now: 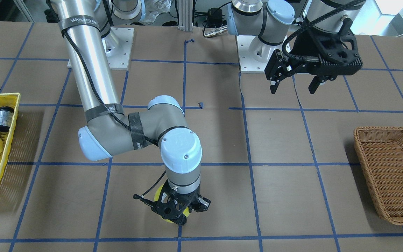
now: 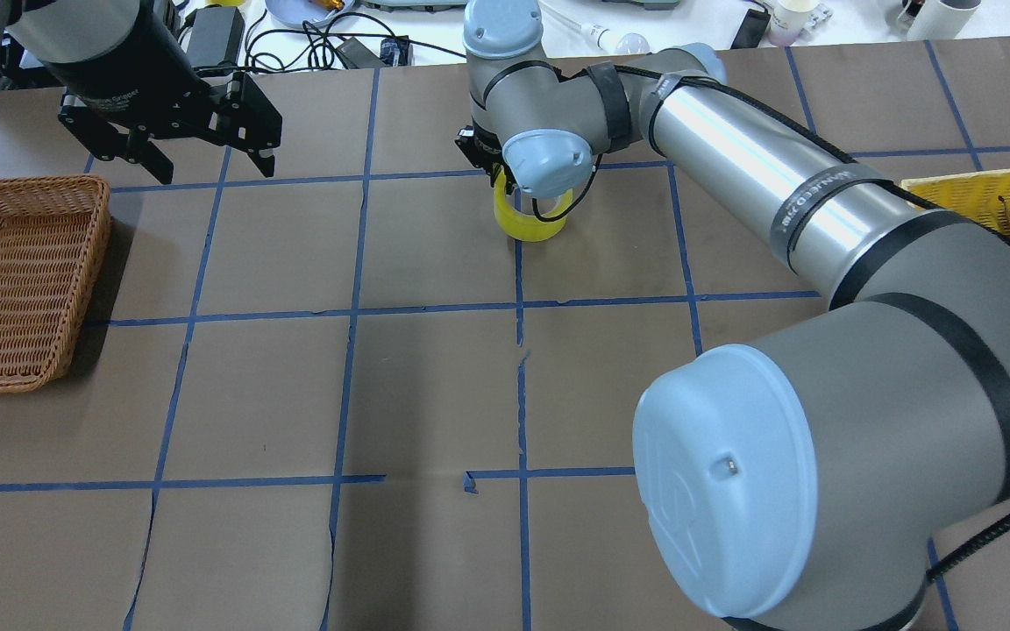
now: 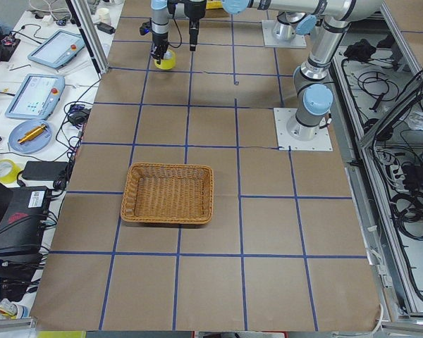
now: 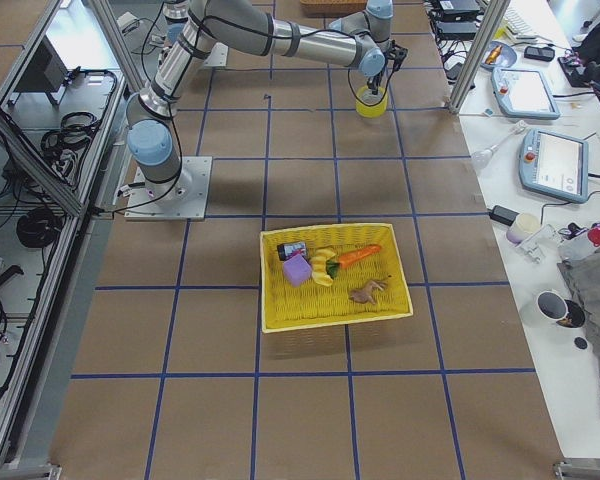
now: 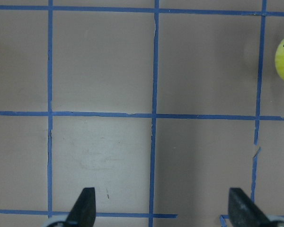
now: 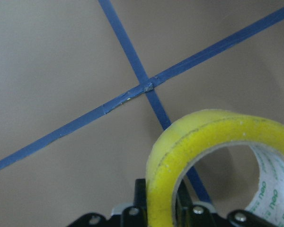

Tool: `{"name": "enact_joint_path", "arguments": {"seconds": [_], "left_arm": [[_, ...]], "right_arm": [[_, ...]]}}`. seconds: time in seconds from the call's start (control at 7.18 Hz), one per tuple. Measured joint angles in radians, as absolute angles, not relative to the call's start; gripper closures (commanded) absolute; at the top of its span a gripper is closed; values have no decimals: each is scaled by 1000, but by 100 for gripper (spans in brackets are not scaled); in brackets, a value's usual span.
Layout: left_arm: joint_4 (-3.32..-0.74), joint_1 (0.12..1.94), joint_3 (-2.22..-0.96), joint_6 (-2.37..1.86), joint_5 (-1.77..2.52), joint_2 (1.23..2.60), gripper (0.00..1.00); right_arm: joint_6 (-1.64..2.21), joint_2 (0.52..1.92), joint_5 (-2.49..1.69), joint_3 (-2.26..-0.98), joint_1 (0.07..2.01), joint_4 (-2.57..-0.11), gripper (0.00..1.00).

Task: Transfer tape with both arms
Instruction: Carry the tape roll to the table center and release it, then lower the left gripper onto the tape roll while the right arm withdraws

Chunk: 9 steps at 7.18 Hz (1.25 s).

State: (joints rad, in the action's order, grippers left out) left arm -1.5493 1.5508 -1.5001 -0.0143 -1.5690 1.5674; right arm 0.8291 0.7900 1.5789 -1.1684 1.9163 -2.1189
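Tape (image 2: 529, 224) apparently pinched by the right gripper (image 1: 177, 209); left gripper (image 2: 211, 164) spread, well apart.

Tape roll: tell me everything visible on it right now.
The tape is a bright yellow ring of wide tape. The right wrist view shows a pale inner core with green printed lettering. It is held flat beneath the right claw, which is shut on the top of its wall. It sits over a blue grid line, close to a crossing, toward the operators' side of the table. Whether its bottom touches the table cannot be told.
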Motion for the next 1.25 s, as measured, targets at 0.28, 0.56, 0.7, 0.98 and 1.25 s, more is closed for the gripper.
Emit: {"name": "enact_joint_path", "arguments": {"seconds": [0.28, 0.56, 0.7, 0.98, 1.25], "left_arm": [[-1549, 1551, -1501, -15, -1569, 1568, 0], [-1549, 1551, -1501, -10, -1570, 1567, 0], [-1549, 1551, -1500, -11, -1573, 1566, 0], [-1533, 1551, -1500, -20, -1569, 1580, 0], [-1422, 1553, -1508, -43, -1566, 1652, 0]], "right_arm": [[847, 767, 1573, -1153, 1929, -2117, 36], [844, 777, 1569, -1165, 1931, -2107, 0], [829, 798, 1569, -1173, 1931, -2105, 0], [723, 873, 1582, -1185, 1913, -2053, 0], [522, 992, 1587, -1201, 1809, -1893, 0]]}}
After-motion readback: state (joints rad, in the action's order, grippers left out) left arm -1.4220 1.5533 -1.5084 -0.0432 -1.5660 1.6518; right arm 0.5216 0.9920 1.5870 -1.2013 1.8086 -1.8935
